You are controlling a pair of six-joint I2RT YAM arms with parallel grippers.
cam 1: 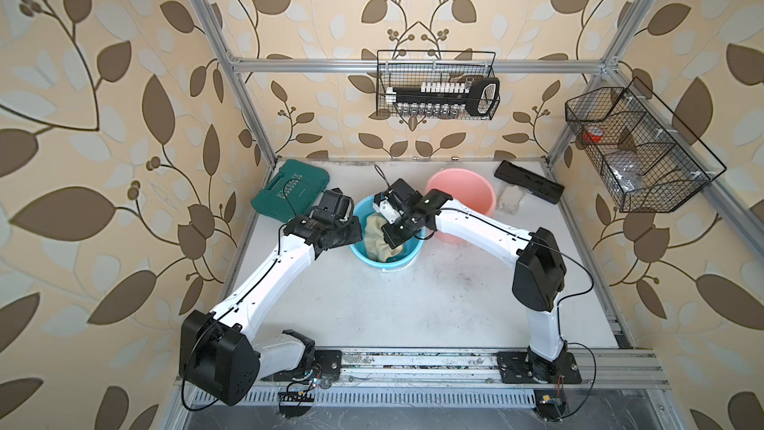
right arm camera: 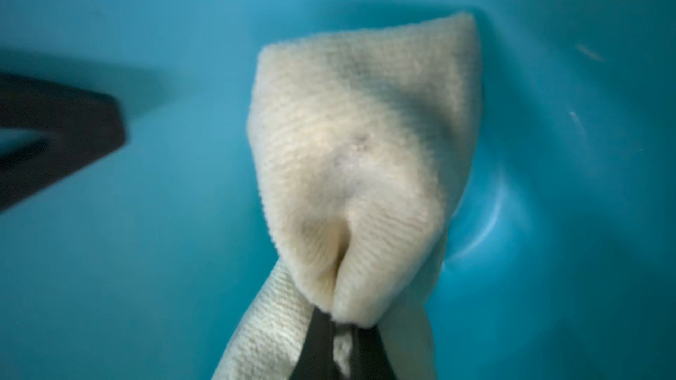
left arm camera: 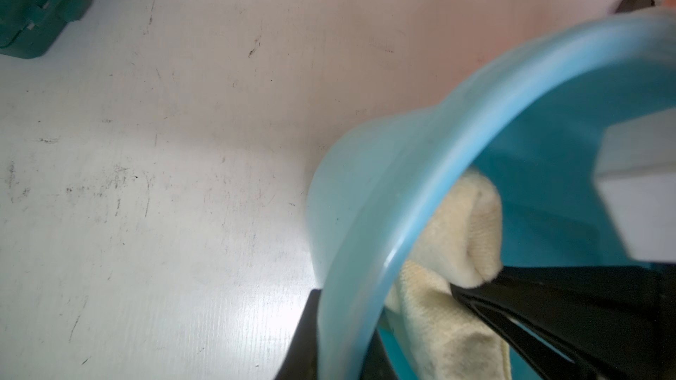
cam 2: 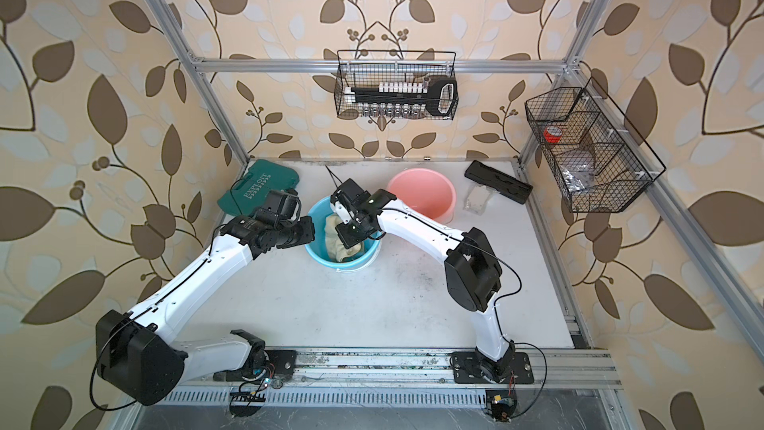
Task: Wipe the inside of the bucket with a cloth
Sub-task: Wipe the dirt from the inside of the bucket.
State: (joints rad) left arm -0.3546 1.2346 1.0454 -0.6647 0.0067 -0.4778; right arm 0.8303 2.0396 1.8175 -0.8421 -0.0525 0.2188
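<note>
Cloth [right arm camera: 351, 162] is pinched by right pincer [right arm camera: 338, 327] inside blue bucket [left arm camera: 402, 213], left pincer [left arm camera: 340, 345] clamping its rim.

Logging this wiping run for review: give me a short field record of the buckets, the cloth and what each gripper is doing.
Work bucket: round light-blue plastic bucket, upright on the white table
Cloth: pale yellowish-beige stained rag, bunched inside the blue bucket
Right gripper: shut on the cloth, down inside that bucket
Left gripper: shut on the blue bucket's rim
Other bucket: round pink plastic bucket, to the right of the blue one
</note>
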